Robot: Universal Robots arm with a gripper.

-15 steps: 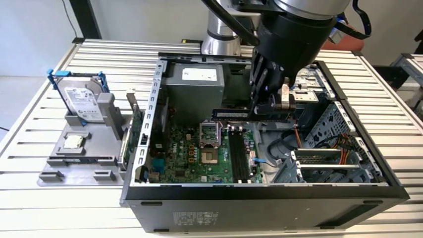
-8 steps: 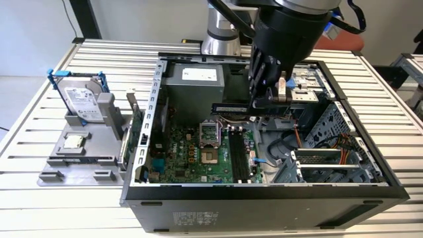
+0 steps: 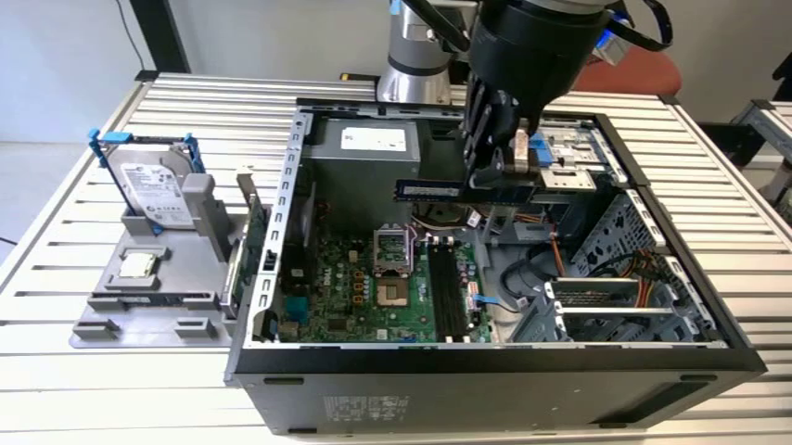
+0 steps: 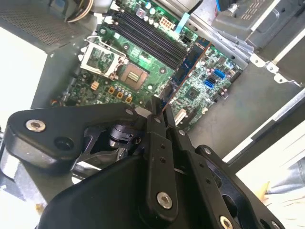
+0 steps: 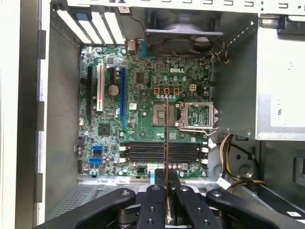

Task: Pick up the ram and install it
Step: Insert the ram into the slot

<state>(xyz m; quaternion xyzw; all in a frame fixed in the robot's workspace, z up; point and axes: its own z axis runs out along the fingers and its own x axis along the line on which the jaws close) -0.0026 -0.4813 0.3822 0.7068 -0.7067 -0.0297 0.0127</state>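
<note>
My gripper (image 3: 498, 184) hangs over the open computer case (image 3: 495, 360), shut on the ram (image 3: 429, 190). The ram is a thin dark strip that sticks out level toward the exterior view's left. It is well above the motherboard (image 3: 359, 306) and touches nothing. In the first wrist view the ram (image 5: 165, 138) shows edge-on, running from the gripper (image 5: 165, 180) across the black memory slots (image 5: 162, 151). In the second wrist view the ram (image 4: 187, 64) reaches out from the gripper (image 4: 159, 109) over the board, beside the slots (image 4: 152, 36). In the exterior view the slots (image 3: 448, 289) lie below the gripper.
A silver hard drive in a blue frame (image 3: 155, 190) stands on a grey fixture (image 3: 148, 297) left of the case. A green expansion card (image 3: 256, 243) stands by the case wall. Inside are the power supply (image 3: 371, 139), the CPU socket (image 3: 389, 246) and a drive cage (image 3: 606, 306).
</note>
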